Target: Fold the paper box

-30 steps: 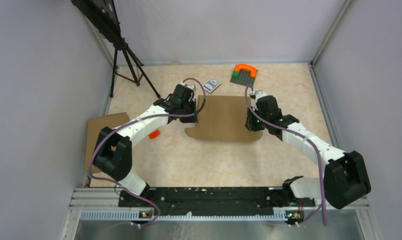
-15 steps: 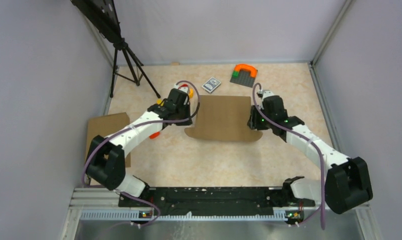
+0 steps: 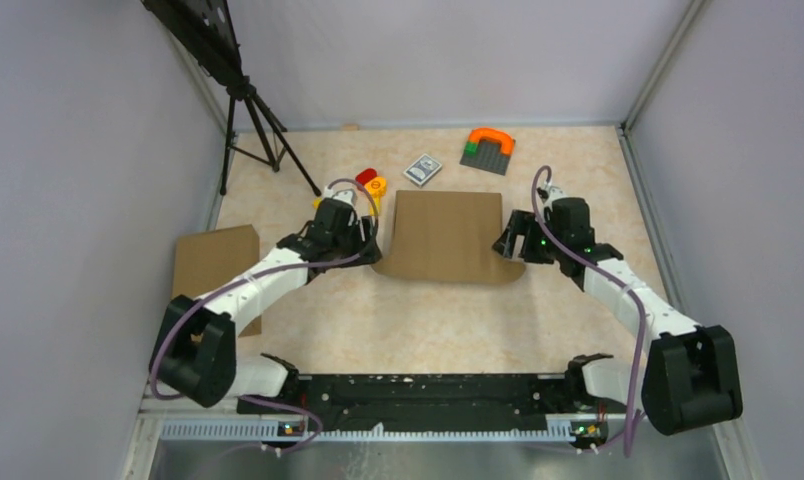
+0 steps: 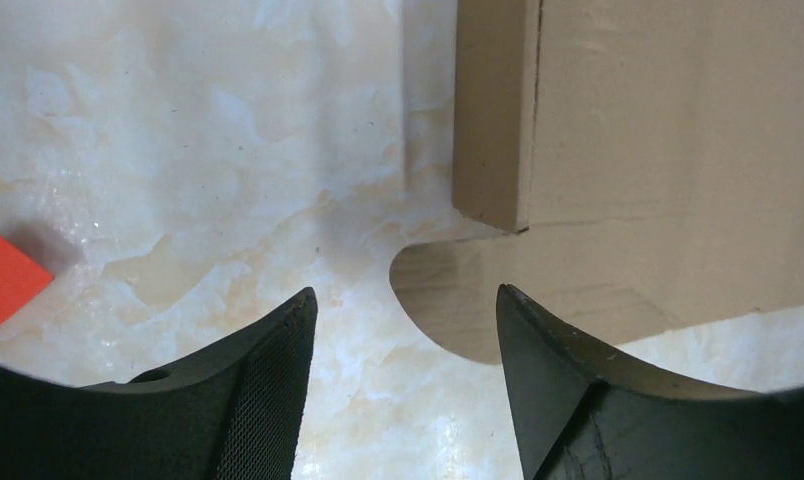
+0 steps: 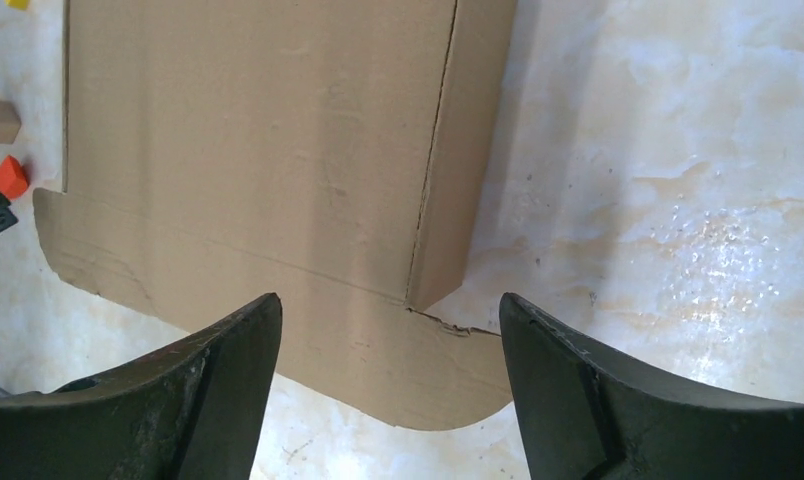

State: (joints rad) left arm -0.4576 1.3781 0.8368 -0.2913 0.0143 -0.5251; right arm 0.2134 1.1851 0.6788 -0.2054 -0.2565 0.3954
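Note:
The paper box is a flat brown cardboard blank lying mid-table, its rounded front flap toward me. Its left side flap and right side flap are creased and stand slightly raised. My left gripper hovers just off the box's front left corner, open and holding nothing. Open and empty too, my right gripper is at the front right corner, the rounded flap showing between its fingers.
A spare cardboard sheet lies at the left edge. Red and yellow toy pieces, a card deck and a grey baseplate with an orange arch sit behind the box. A tripod stands back left. An orange block lies left of my left gripper.
Both grippers have opened and drawn outward off the box's side edges. The left arm swung left, uncovering the red and yellow pieces; the side flaps now stand a little raised.

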